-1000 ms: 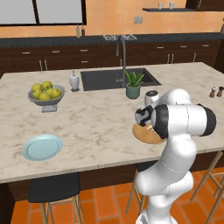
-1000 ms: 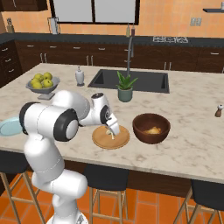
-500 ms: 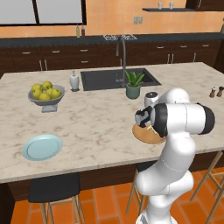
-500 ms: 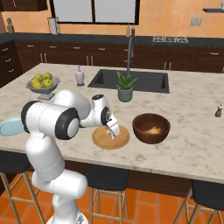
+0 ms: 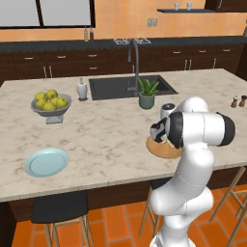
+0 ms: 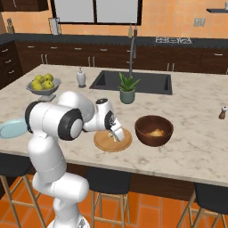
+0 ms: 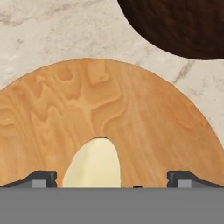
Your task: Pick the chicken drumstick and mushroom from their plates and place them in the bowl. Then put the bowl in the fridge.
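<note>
I've got the pincer (image 7: 112, 181) down low over the wooden plate (image 6: 113, 141), its 2 fingertips (image 7: 40, 178) spread wide, one on each side of the mushroom (image 7: 92, 164). In the hand view the pale mushroom lies on the plate between the tips, and I can't see either tip touching it. The dark brown bowl (image 6: 154, 130) sits just beside the plate on the marble tabletop (image 5: 106, 135), and I can make out an orange-tan lump inside it, the chicken drumstick (image 6: 155, 132). In the left base view my arm covers part of the wooden plate. The light blue plate (image 5: 47, 162) lies bare near the front edge, well apart from the pincer, with the grey fruit bowl (image 5: 50, 104) behind it and a potted plant (image 6: 127, 88) by the sink (image 5: 128, 87).
</note>
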